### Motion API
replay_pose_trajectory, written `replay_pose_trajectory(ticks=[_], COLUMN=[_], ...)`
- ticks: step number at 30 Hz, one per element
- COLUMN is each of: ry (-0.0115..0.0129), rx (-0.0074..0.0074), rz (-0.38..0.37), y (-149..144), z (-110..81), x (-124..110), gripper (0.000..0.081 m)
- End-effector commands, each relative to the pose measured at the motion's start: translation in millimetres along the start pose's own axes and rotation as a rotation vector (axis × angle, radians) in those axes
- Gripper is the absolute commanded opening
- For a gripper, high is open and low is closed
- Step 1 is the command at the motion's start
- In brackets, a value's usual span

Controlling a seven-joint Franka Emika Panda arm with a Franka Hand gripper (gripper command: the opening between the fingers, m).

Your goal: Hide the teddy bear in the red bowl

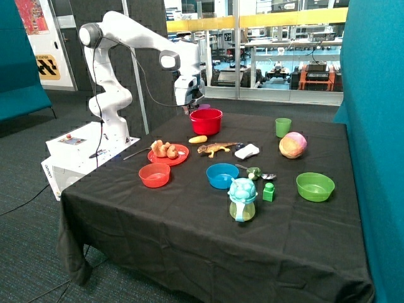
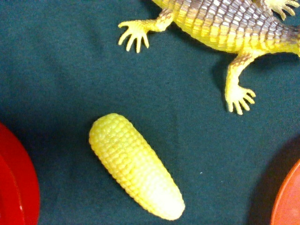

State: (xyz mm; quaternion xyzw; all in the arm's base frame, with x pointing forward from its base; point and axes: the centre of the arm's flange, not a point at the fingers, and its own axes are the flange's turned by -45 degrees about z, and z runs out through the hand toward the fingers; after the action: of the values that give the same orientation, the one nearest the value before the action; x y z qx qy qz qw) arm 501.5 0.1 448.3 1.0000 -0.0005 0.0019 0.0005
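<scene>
A little blue-green toy pot with a face [image 1: 243,199] stands nearest on the black surface [image 1: 189,252], with a small green block [image 1: 269,191] just beside it. Behind them are a blue bowl [image 1: 222,175], a green bowl [image 1: 315,186] and a small orange-red bowl [image 1: 154,175].

The teddy bear [image 1: 164,149] lies on a flat red plate [image 1: 179,156], between the orange-red bowl and the red bowl [image 1: 206,121]. It is small, tan-brown and lumpy, with a round head and short soft limbs. It looks squashy, so it should be easy to pinch. It is much smaller than the red bowl, so it should fit inside.

The red bowl is deep and shiny and stands at the far side of the surface. The gripper [image 1: 189,104] hangs up high just beside the red bowl, well apart from the teddy bear. I cannot tell if it is wide or narrow, and it does not seem to be holding anything.

The wrist view looks down on a yellow toy corn [image 2: 136,165] and a toy lizard [image 2: 225,23], with a red rim at one edge and an orange-red one at the other. The bear is not in that view.

So I think the job has not really started. The bear is not picked up yet. The next move should be to go over to the plate, come down over the bear, and grab it around its middle. The gripper must miss the plate's rim, and the corn and lizard close by.
</scene>
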Motion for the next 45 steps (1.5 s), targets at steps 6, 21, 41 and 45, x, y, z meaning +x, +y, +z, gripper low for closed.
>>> replay_pose_trajectory(ticks=[6,21,41,45], ry=[-0.0037,-0.0038,-0.0038,-0.0038], rx=[0.0015,0.0014,0.0011,0.0011], rz=[-0.258,-0.200,-0.088,-0.084], y=[9,38,100,103], z=[4.5,13.3,47.4,55.5], x=[-5,-15,-42,-42], gripper=[0.0493,0.0435,0.0571,0.0650])
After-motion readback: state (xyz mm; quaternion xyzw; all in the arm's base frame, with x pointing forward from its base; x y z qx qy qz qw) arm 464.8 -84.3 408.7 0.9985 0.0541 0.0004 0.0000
